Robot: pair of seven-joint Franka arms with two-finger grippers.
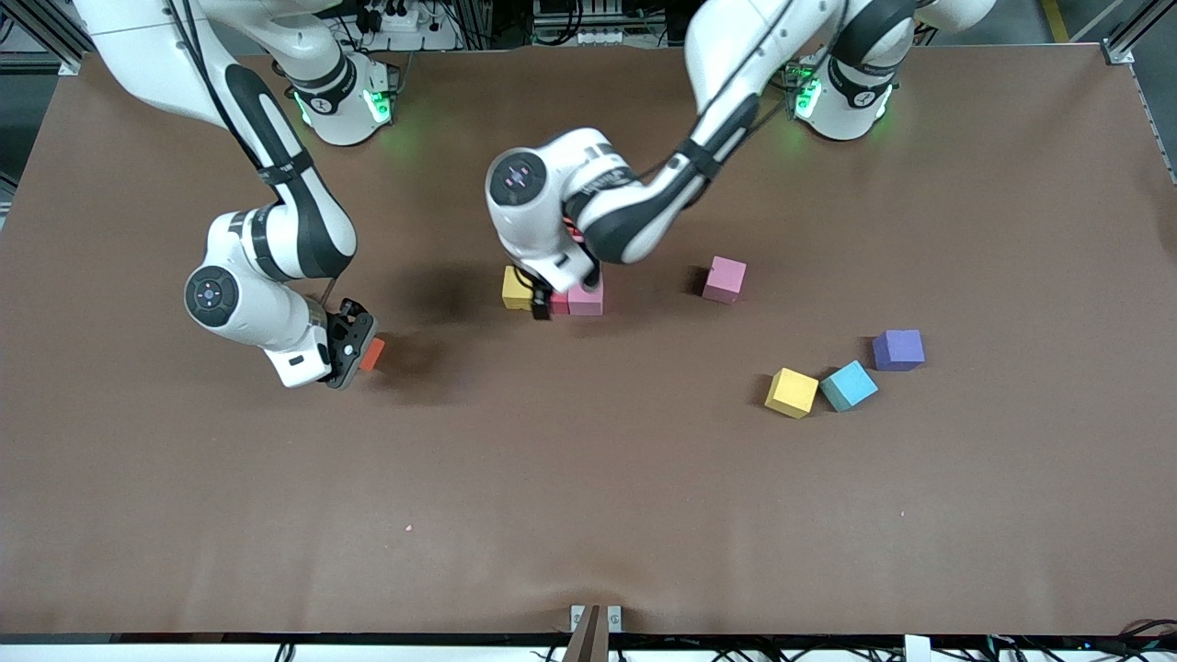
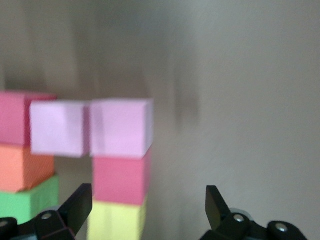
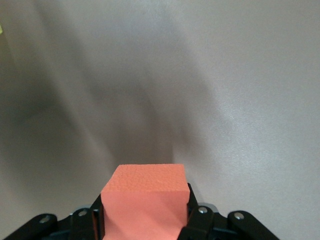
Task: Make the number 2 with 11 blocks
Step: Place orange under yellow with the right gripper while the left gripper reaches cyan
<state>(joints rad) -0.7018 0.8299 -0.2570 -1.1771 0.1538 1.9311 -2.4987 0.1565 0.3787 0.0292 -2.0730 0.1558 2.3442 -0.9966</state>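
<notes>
My right end effector (image 1: 357, 354) pinched the light, grippy orange block (image 3: 145, 200) by its flat sides; my left end effector (image 2: 149, 205) gaped empty.

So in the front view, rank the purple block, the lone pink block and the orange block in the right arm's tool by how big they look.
1. Purple block and lone pink block: look alike.
2. Orange block: smallest showing, since the right tool covers most of it.
</notes>
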